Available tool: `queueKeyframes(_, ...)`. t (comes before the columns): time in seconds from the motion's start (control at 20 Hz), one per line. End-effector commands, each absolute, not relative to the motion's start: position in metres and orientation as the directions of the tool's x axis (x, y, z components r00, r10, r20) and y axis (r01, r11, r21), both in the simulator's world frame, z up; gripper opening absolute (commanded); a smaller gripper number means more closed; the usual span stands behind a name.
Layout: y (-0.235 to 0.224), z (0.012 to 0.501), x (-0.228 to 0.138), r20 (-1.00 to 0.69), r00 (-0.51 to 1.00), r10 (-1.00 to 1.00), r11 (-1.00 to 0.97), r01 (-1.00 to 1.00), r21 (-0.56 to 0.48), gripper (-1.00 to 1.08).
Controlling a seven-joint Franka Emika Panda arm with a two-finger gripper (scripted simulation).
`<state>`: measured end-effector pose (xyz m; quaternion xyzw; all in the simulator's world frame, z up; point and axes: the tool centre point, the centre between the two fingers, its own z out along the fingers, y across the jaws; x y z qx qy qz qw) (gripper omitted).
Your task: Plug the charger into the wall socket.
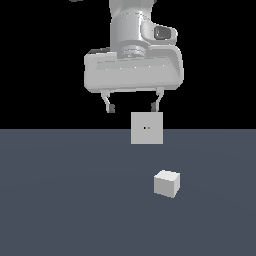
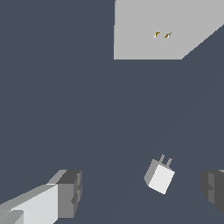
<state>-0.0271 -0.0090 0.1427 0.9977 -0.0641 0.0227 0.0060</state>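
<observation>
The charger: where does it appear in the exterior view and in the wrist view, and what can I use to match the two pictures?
Exterior view: the charger lies on the floor, in front of the wall socket and toward the exterior view's right.
Wrist view: the charger lies between the two open fingers, its two prongs visible.
Shared landmark: the wall socket with two small holes.

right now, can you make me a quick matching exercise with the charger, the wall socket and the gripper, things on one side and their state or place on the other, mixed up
Things:
1. charger
2. wall socket
3. gripper

States or places:
A. upright, two tiny holes at its centre
B. open, holding nothing, raised above the floor
C. lying loose on the floor, prongs showing in the wrist view

Pairs: 1-C, 2-A, 3-B
</observation>
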Motion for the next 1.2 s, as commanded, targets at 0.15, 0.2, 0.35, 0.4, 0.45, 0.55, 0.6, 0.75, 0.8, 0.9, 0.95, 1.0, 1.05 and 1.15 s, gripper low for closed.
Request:
queueKeyframes(0.15, -0.030, 0.119, -0.047, 0.084, 0.959, -0.269, -0.962, -0.271, 0.011, 1.00)
queueKeyframes(0.2, -0.033, 0.114, -0.051, 0.092, 0.951, -0.296, -0.954, -0.299, 0.011, 1.00)
queueKeyframes(0.35, -0.043, 0.100, -0.062, 0.113, 0.922, -0.371, -0.927, -0.374, 0.010, 1.00)
queueKeyframes(0.4, -0.046, 0.096, -0.066, 0.120, 0.912, -0.393, -0.918, -0.396, 0.009, 1.00)
queueKeyframes(0.45, -0.048, 0.092, -0.069, 0.125, 0.902, -0.413, -0.909, -0.417, 0.008, 1.00)
queueKeyframes(0.55, -0.053, 0.085, -0.075, 0.136, 0.884, -0.448, -0.891, -0.453, 0.007, 1.00)
queueKeyframes(0.6, -0.055, 0.082, -0.078, 0.141, 0.875, -0.464, -0.883, -0.469, 0.006, 1.00)
queueKeyframes(0.75, -0.059, 0.073, -0.085, 0.152, 0.851, -0.502, -0.861, -0.509, 0.004, 1.00)
queueKeyframes(0.8, -0.060, 0.071, -0.086, 0.156, 0.844, -0.513, -0.854, -0.520, 0.003, 1.00)
queueKeyframes(0.9, -0.062, 0.067, -0.090, 0.161, 0.833, -0.530, -0.844, -0.537, 0.002, 1.00)
queueKeyframes(0.95, -0.063, 0.066, -0.091, 0.163, 0.828, -0.536, -0.839, -0.544, 0.001, 1.00)
queueKeyframes(1.0, -0.063, 0.065, -0.092, 0.164, 0.824, -0.542, -0.836, -0.549, 0.001, 1.00)
queueKeyframes(1.05, -0.064, 0.063, -0.093, 0.166, 0.821, -0.546, -0.833, -0.554, 0.000, 1.00)
queueKeyframes(1.15, -0.064, 0.062, -0.093, 0.167, 0.817, -0.551, -0.829, -0.559, 0.000, 1.00)
